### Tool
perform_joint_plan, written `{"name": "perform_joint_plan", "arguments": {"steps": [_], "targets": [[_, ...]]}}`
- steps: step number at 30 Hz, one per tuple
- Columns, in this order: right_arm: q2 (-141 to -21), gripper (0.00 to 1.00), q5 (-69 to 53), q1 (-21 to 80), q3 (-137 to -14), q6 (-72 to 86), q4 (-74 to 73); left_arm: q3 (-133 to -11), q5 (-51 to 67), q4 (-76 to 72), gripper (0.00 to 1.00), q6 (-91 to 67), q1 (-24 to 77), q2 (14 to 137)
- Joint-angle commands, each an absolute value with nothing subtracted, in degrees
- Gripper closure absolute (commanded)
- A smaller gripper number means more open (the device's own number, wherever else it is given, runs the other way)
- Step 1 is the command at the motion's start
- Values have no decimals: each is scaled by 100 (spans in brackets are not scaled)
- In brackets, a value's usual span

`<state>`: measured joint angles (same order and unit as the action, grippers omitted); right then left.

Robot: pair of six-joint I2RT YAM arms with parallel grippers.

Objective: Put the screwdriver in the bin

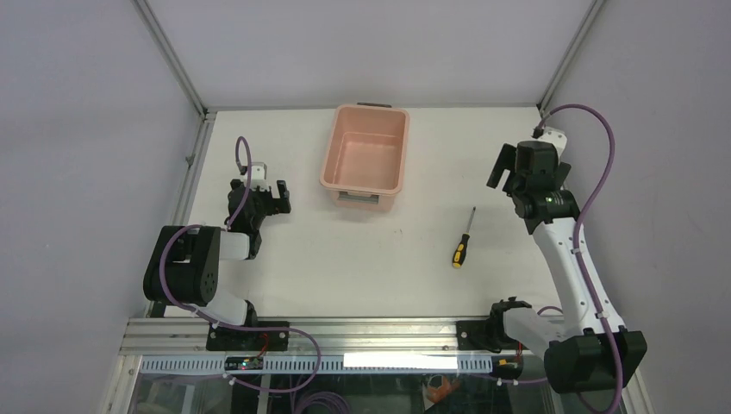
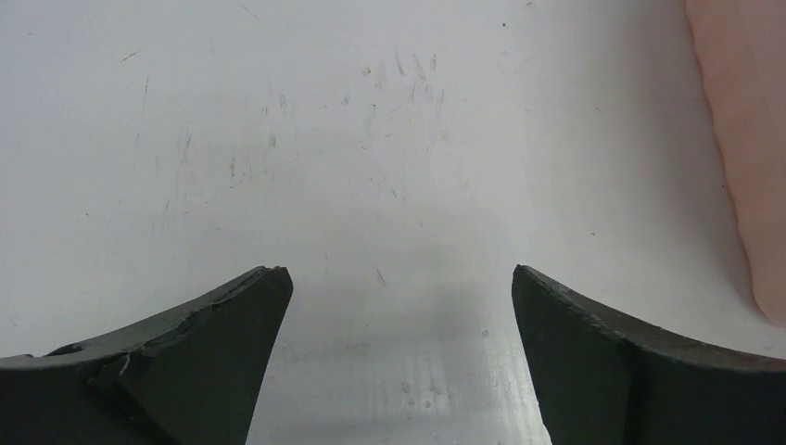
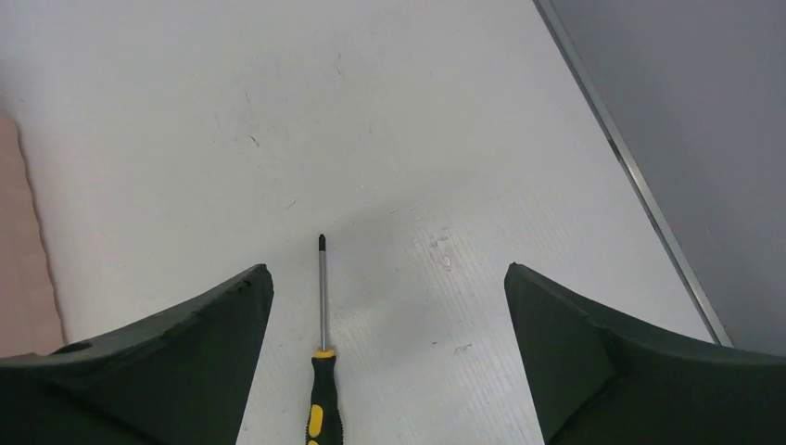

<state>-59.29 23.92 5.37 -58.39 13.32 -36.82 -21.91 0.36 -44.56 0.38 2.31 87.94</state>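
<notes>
The screwdriver (image 1: pixel 463 241), yellow-and-black handle and thin dark shaft, lies flat on the white table right of centre, tip pointing away from the arms. The right wrist view shows the screwdriver (image 3: pixel 323 362) on the table below and between the open fingers, nearer the left one. The pale pink bin (image 1: pixel 365 155) stands at the back centre, with nothing seen inside it. My right gripper (image 1: pixel 510 171) is open and empty, raised above the table, right of and beyond the screwdriver. My left gripper (image 1: pixel 278 196) is open and empty, left of the bin; the bin's pink wall (image 2: pixel 751 139) shows at the right edge.
Metal frame rails (image 1: pixel 191 168) border the table at left, back and right (image 3: pixel 640 176). Grey walls enclose the workspace. Purple cables loop off both arms. The arm bases sit on the aluminium rail (image 1: pixel 362 332) at the near edge.
</notes>
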Motion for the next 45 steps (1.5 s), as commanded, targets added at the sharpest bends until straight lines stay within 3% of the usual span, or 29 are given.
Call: {"name": "perform_joint_plan", "arguments": {"steps": [1,12,20,30,33,36,40,41,45], "targets": [[-5960,1,2603,535,-6280,1575,-3928,-2197,79,-4605,1,-53,275,8633],[-6912,1,1348,807,-6962,2286,-5077,-2197,77,-4605,1,-53,273,8631],[-7324,1,878,1044,-5926,2932,-5499,-2197,74,-4605,1,-53,273,8639],[-7991,3,540,1634,-4756,3507,-4263,-2197,78,-4605,1,-53,277,8634],[-8347,13,622,1640,-4602,3620,-4018,-2197,78,-4605,1,-53,273,8638],[-8613,34,765,1633,-4561,3776,-4053,-2197,78,-4605,1,-53,273,8638],[-8654,95,915,1626,-4485,3791,-3899,-2197,77,-4605,1,-53,273,8635],[-8664,100,978,1618,-4530,3759,-3946,-2197,71,-4605,1,-53,279,8635],[-8581,100,1201,1620,-5068,3280,-4365,-2197,77,-4606,1,-53,275,8633]]}}
